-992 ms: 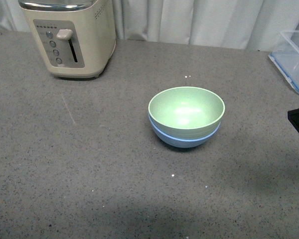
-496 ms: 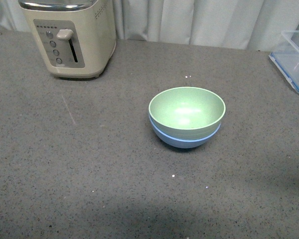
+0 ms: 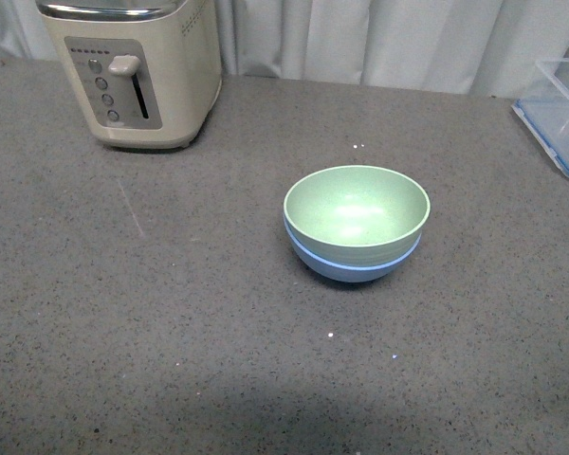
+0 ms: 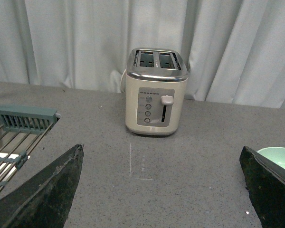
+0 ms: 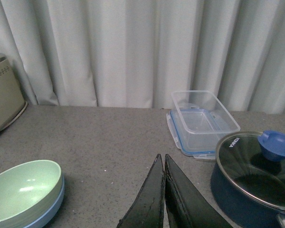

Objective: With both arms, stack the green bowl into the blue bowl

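The green bowl [image 3: 356, 209] sits nested inside the blue bowl [image 3: 353, 264] in the middle of the grey table; only the blue bowl's lower wall and pale rim show beneath it. Neither arm appears in the front view. In the right wrist view the stacked green bowl [image 5: 22, 189] and blue bowl [image 5: 51, 211] lie off to one side of my right gripper [image 5: 162, 159], which is shut with nothing between its fingers. My left gripper [image 4: 161, 156] is open over bare table, and the green bowl's rim [image 4: 280, 156] peeks past one finger.
A cream toaster [image 3: 133, 71] stands at the back left. A clear plastic container [image 3: 561, 114] lies at the back right, with a dark blue lidded pot [image 5: 254, 178] near it. A metal rack [image 4: 14, 137] is at the far left. A curtain hangs behind.
The right gripper, seen two seconds ago at the right edge of the front view, has withdrawn out of view. The stacked bowls have not moved.
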